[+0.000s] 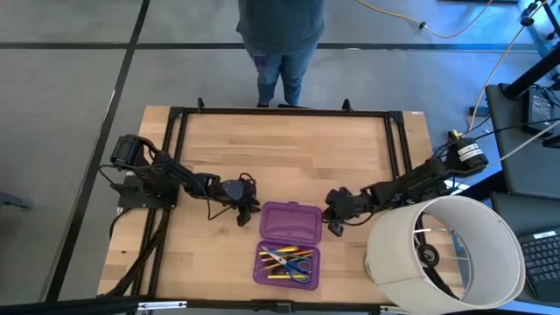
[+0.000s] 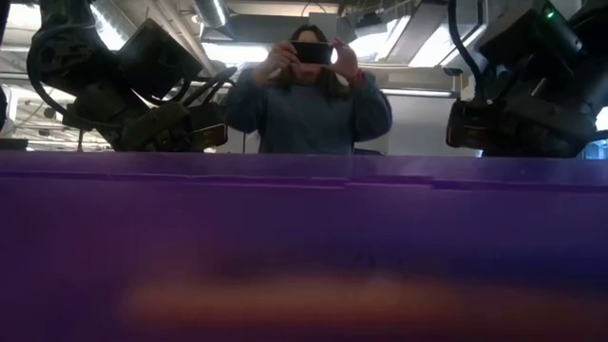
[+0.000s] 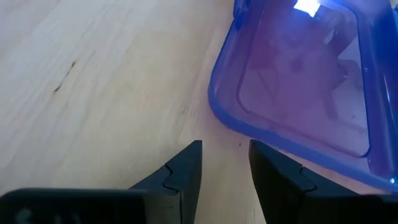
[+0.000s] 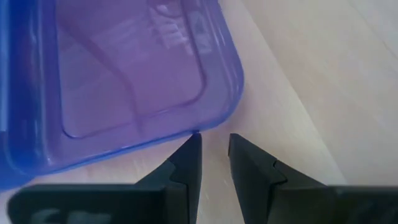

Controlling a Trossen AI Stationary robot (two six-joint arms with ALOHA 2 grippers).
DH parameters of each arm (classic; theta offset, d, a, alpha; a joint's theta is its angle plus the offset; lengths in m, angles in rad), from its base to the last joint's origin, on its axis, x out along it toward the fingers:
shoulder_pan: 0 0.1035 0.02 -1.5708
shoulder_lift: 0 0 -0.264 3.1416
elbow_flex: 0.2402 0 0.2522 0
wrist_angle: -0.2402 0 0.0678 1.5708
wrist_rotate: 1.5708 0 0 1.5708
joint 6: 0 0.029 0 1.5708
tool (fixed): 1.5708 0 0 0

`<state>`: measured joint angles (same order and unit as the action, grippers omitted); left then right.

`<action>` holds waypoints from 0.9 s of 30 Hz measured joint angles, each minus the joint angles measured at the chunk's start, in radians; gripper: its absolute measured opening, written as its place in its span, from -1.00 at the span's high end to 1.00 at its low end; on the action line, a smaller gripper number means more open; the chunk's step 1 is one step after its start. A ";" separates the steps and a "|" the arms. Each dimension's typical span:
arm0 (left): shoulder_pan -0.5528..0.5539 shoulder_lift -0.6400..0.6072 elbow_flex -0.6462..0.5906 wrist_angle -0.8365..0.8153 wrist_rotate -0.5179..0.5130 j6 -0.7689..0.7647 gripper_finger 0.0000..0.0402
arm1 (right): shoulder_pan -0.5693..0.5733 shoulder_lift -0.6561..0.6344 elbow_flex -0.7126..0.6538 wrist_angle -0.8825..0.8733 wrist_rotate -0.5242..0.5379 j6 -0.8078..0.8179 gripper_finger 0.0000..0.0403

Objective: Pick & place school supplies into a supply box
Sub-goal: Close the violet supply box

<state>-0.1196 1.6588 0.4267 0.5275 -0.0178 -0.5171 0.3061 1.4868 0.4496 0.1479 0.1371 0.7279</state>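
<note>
The supply box (image 1: 288, 241) is found open on the table (image 1: 289, 149), its two halves laid flat, one beyond the other — the long axis of the pair runs from the near edge toward the far edge. The near half holds the school supplies (image 1: 285, 262), laid roughly across the box; the far half is seen bare. The left gripper (image 1: 246, 213) is placed just beside the far half's left corner, its fingers slightly parted, nothing held. The right gripper (image 1: 332, 220) is placed just beside the opposite corner — likewise slightly parted and unloaded. A white cylinder (image 1: 446, 249) stands at the right. A person (image 1: 280, 39) is noted beyond the table.
</note>
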 joint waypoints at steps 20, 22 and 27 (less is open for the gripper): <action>0.011 0.000 -0.002 0.005 0.044 0.003 0.37 | -0.049 0.040 0.011 0.060 -0.004 -0.085 0.57; 0.011 -0.001 -0.002 -0.007 0.047 -0.008 0.37 | -0.059 0.040 0.011 0.064 -0.003 -0.086 0.57; 0.010 -0.001 -0.001 -0.026 0.052 -0.016 0.37 | -0.072 0.040 0.011 0.070 -0.004 -0.093 0.57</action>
<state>-0.1093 1.6573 0.4255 0.5015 0.0341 -0.5335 0.2344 1.5272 0.4603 0.2179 0.1329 0.6351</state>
